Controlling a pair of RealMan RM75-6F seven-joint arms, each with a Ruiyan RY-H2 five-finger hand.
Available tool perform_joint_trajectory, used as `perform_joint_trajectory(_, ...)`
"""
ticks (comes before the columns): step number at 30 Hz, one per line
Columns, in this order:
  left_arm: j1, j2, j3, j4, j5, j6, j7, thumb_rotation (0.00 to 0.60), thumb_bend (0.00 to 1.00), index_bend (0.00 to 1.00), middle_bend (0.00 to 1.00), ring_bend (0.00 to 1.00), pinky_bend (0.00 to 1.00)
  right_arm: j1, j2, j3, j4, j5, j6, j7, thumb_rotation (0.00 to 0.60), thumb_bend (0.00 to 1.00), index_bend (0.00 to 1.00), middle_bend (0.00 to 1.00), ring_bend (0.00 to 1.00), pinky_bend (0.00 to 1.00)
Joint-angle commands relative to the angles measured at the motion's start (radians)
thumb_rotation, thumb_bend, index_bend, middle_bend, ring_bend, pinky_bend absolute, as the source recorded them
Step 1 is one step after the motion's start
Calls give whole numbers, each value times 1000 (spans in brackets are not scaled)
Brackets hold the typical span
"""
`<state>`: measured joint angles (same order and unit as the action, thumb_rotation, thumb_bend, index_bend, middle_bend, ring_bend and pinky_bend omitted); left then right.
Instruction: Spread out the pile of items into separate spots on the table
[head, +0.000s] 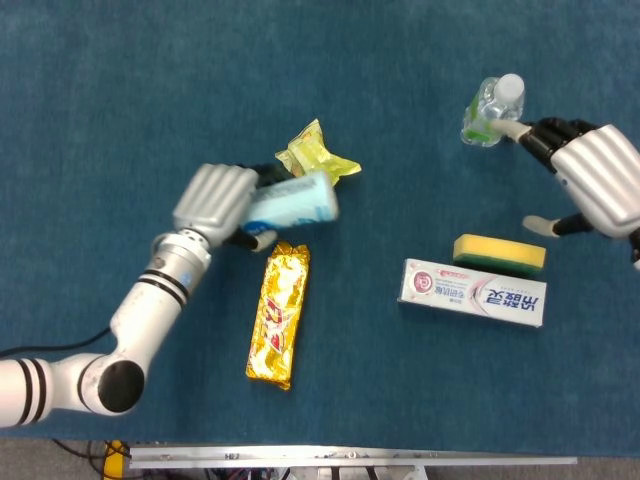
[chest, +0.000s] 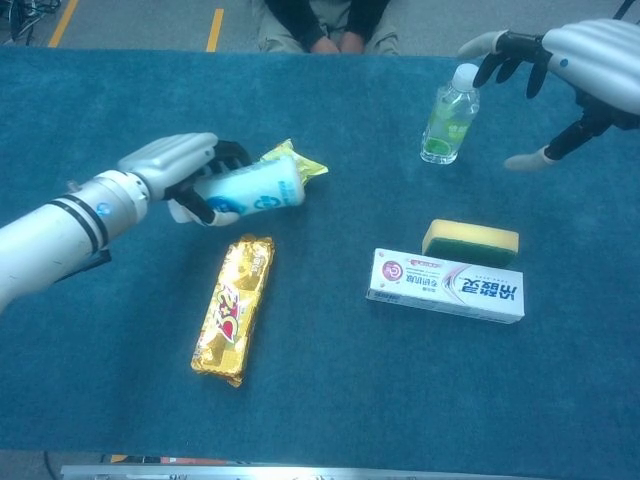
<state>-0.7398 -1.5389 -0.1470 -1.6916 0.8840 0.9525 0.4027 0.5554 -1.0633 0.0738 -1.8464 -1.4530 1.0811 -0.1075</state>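
1. Grasping a pale blue tube (head: 292, 203) (chest: 252, 188), the left hand (head: 215, 200) (chest: 178, 170) has its fingers wrapped round the tube's near end; the tube is tilted, its far end raised off the table (head: 120, 80) (chest: 330, 400).
2. Yellow crumpled packet (head: 315, 157) (chest: 296, 160) lies on the cloth just behind the tube; the tube's free end overlaps it in both views. Contact cannot be told.
3. Gold snack bar (head: 278, 314) (chest: 234, 307) lies flat and lengthwise, just below the left hand, apart from the tube.
4. Right hand (head: 596, 180) (chest: 590, 60) hangs released beside the water bottle (head: 493, 110) (chest: 447, 113), fingers spread and empty. Dark fingertips (head: 532, 140) reach close to the bottle's cap; in the chest view one overlaps the cap's edge.
5. Bottle stands upright at the far right of the table, clear with a green label and white cap.
6. Yellow sponge (head: 499, 253) (chest: 470, 240) with a green underside lies just behind the white toothpaste box (head: 472, 292) (chest: 445, 285); the two touch or nearly touch along one edge.
7. Sponge and box sit well apart from the bar and from the bottle.
8. A seated person (chest: 320, 22) shows at the table's far edge in the chest view, mostly cropped.
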Motion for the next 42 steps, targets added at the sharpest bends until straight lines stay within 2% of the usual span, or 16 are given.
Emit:
perform_joint_trajectory(1, -28, -25, 0, -14, -4, -9, 33, 600, 263, 480, 421, 366, 608, -2, 1, 3, 1, 6, -1, 2, 600, 0, 150, 301, 277, 403)
perform_joint_trajectory(4, -53, -60, -4, 2, -25, -13, 59, 600, 262, 479, 418, 364, 608, -6, 5, 4, 1, 8, 0, 5, 600, 0, 150, 301, 277, 403)
perform_joint_trajectory(15, -130, -170, -1, 166, -91, -47, 134, 600, 262, 473, 408, 352, 607, -17, 7, 4, 12, 4, -2, 19, 600, 0, 150, 301, 277, 403)
perform_joint_trajectory(18, -138, -168, 8, 176, -116, -60, 148, 600, 262, 433, 353, 322, 605, -18, 8, 3, 13, 3, -3, 19, 600, 0, 150, 301, 277, 403)
perform_joint_trajectory(21, -142, -165, 11, 178, -139, -69, 148, 600, 263, 322, 243, 228, 552, -18, 6, 4, 14, 3, -7, 18, 600, 0, 150, 301, 277, 403)
perform_joint_trajectory(25, -153, -138, 12, 150, -180, -78, 161, 600, 263, 80, 34, 23, 323, -17, 6, 5, 8, -1, -10, 13, 600, 0, 150, 301, 277, 403)
perform_joint_trajectory(28, -151, -109, 10, 115, -184, -62, 158, 600, 263, 2, 0, 0, 209, -16, 6, 7, 2, -3, -10, 9, 600, 0, 150, 301, 277, 403)
perform_joint_trajectory(35, -130, -18, 18, 20, -179, -28, 139, 600, 263, 0, 0, 0, 183, -10, 4, 11, -13, -8, -18, -2, 600, 0, 150, 301, 277, 403)
perform_joint_trajectory(42, -89, 116, 44, -99, -134, 48, 140, 600, 263, 0, 0, 0, 183, 23, -10, 22, -35, -7, -59, -35, 600, 0, 150, 301, 277, 403)
